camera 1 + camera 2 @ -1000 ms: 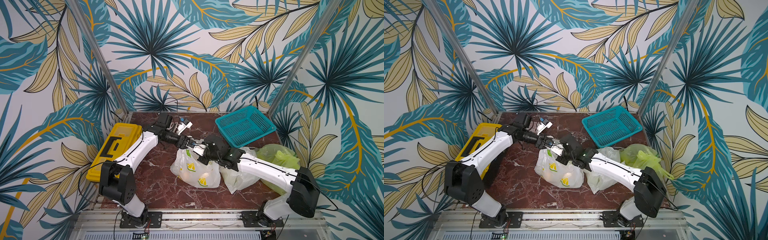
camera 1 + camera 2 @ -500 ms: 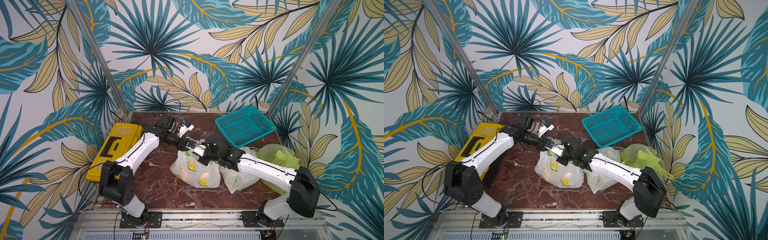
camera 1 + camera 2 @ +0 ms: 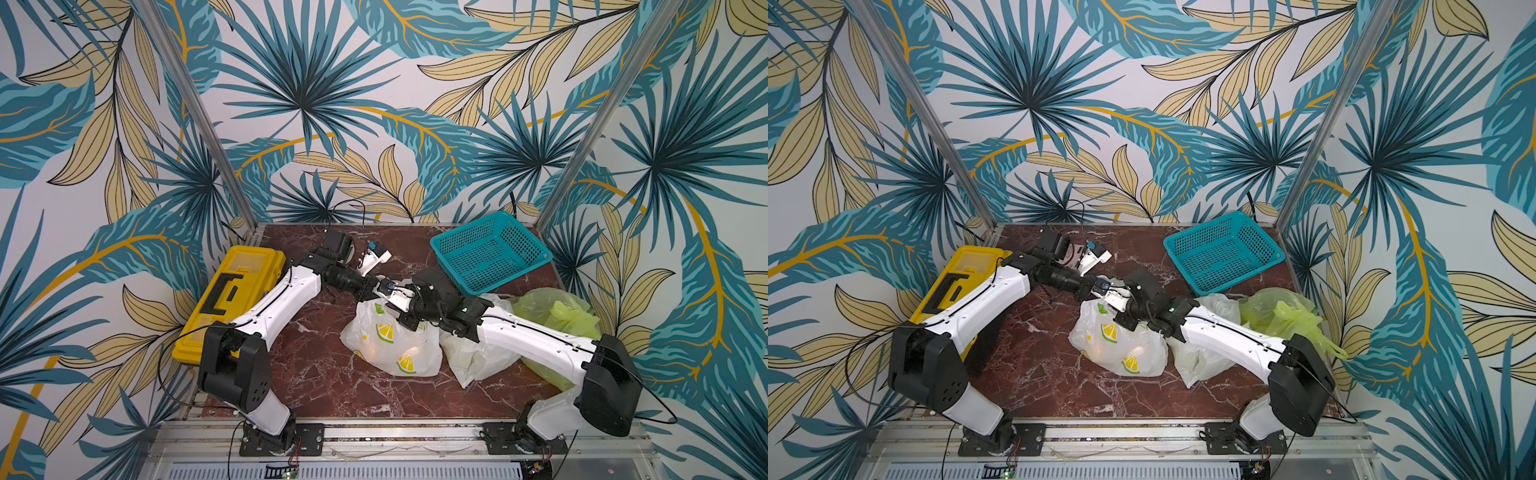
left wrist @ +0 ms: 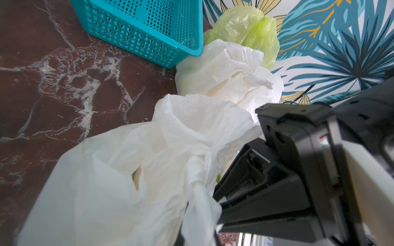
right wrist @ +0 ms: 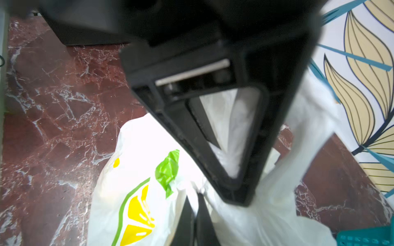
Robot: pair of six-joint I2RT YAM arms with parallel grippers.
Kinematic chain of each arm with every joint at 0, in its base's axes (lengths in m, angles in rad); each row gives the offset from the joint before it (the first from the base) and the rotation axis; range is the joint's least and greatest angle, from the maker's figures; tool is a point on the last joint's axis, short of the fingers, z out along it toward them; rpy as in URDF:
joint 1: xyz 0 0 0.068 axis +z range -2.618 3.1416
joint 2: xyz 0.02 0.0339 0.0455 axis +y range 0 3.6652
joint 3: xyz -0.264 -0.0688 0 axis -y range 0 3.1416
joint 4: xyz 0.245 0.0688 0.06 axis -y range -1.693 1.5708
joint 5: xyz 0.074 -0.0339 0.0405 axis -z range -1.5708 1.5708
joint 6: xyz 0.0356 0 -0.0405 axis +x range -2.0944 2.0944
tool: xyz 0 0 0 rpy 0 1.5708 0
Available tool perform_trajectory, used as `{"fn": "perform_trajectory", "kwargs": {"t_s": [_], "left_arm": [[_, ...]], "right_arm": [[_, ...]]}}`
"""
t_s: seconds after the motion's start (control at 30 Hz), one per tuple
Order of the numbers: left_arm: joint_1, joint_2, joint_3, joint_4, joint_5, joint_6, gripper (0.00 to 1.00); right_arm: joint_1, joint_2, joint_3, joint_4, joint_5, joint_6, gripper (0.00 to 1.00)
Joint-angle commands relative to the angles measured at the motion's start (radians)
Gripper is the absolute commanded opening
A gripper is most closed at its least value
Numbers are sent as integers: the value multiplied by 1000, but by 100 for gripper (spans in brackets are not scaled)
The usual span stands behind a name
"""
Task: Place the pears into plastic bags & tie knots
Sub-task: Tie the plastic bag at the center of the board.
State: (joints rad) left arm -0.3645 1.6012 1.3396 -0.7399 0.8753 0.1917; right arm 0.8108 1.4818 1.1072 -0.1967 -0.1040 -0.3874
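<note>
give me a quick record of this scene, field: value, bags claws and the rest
lemon bag: table centre, handles drawn up between both claws
white bag: just right of it, slumped
green bag: far right
basket: back right, empty
toolbox: left edge, shut
left claw: shut on lemon bag handle
right claw: at same handles, grip unclear

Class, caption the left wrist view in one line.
White bag with twisted handle; second white bag, green bag and teal basket behind.
</note>
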Motion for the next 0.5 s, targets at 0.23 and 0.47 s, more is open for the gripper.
{"fn": "perform_trajectory", "kwargs": {"t_s": [0.23,0.47], "left_arm": [[-13,-29,3,1,-48,31,0],[-35,-41,8,8,-43,31,0]], "right_arm": [[-162,-161,63,-213,-190,239,57],[-192,3,232,-353,-220,313,74]]}}
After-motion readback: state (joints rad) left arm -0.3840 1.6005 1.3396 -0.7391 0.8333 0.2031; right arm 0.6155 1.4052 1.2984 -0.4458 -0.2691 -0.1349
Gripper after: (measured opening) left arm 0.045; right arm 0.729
